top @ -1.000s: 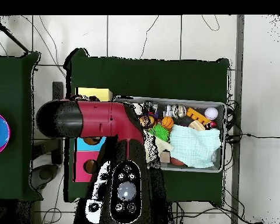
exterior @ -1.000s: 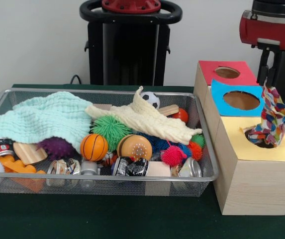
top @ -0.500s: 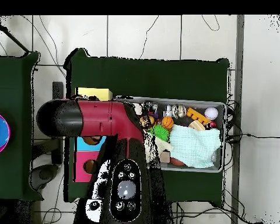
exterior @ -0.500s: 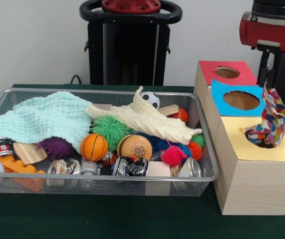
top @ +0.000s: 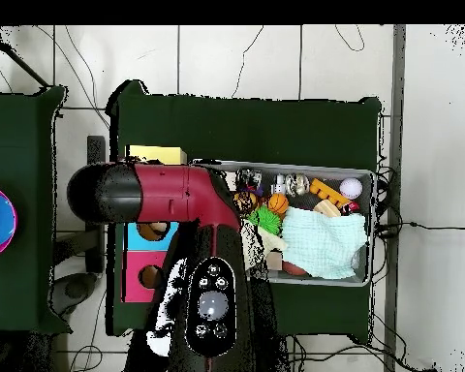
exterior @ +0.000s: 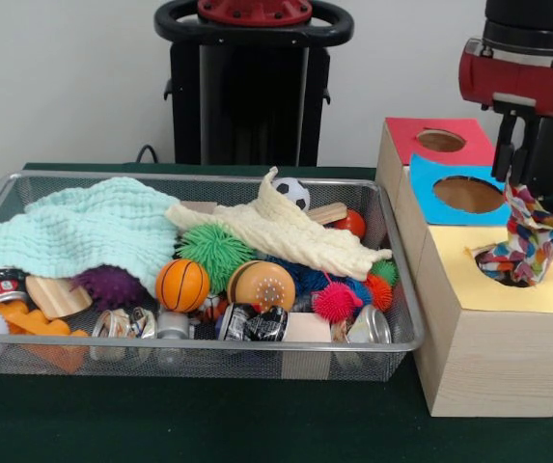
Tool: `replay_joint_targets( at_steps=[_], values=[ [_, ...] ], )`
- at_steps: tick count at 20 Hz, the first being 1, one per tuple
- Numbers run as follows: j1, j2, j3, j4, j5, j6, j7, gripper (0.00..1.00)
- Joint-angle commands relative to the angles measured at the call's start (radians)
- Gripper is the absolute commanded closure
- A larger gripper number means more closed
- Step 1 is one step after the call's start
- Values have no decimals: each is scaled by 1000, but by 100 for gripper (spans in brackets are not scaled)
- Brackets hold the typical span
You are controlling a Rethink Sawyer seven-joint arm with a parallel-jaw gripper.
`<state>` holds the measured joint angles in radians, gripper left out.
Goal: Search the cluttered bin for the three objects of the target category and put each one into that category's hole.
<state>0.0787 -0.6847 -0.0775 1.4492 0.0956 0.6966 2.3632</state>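
Hovering over the yellow hole [exterior: 508, 275], our gripper [exterior: 513, 172] sits at the top of the patterned cloth [exterior: 530, 236], so it drops in; grip unclear.

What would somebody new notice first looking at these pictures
Probably the bright patchwork cloth poking out of the hole in the yellow box top at the right of the front view, with the gripper just above it. Next, the wire bin crammed with balls, cans and blocks, a mint cloth and a cream cloth draped on top. From overhead, the red arm partly hides the boxes.
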Motion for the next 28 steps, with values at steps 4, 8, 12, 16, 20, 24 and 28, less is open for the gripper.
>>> replay_joint_targets(
  at_steps=[4,8,12,16,20,24,28],
  values=[
    [-53,69,74,-28,-85,11,-88,100],
    [-54,78,73,-36,-91,-1,-82,100],
    [-34,85,70,-38,-99,-21,-37,100],
    [-23,89,66,-48,-107,-19,-16,100],
    [-27,89,66,-58,-118,-3,-19,100],
    [-20,94,69,-63,-108,9,8,100],
    [-10,101,76,-55,-93,-21,38,100]
  ],
)
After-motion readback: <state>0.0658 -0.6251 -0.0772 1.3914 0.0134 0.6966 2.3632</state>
